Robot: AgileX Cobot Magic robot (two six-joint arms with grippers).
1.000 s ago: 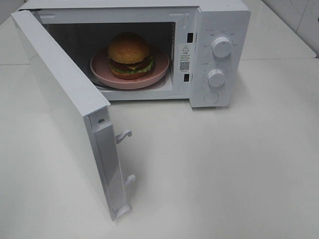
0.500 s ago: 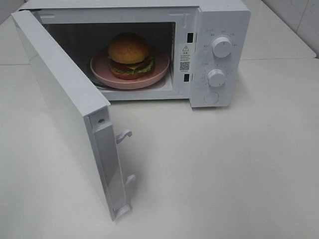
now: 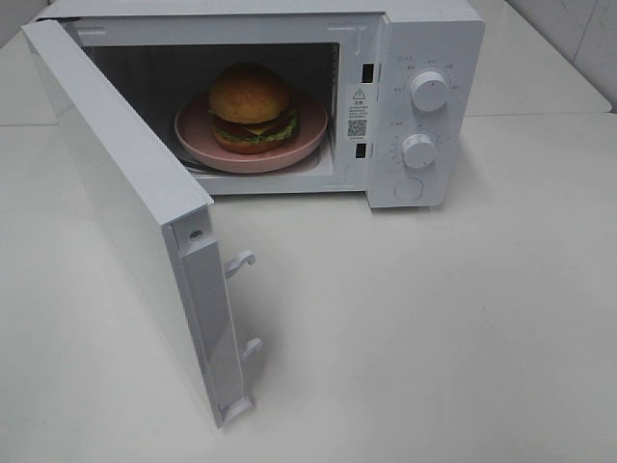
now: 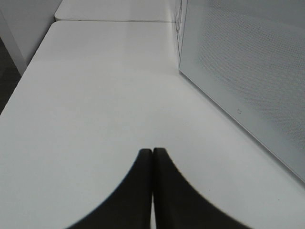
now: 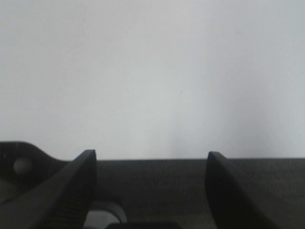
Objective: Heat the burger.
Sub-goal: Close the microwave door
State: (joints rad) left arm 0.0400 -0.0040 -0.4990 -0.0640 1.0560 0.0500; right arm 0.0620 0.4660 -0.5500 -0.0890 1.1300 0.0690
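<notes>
Your left gripper (image 4: 152,152) has its fingers pressed together, pinching nothing, near the outer face of the microwave's (image 3: 429,48) swung-open door (image 4: 248,71). Your right gripper (image 5: 151,155) is spread wide and empty. The burger (image 3: 250,96) sits on the pink plate (image 3: 201,149) inside the microwave.

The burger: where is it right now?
In the high view, the burger sits on the pink plate inside the open microwave, left of its two white dials.
</notes>
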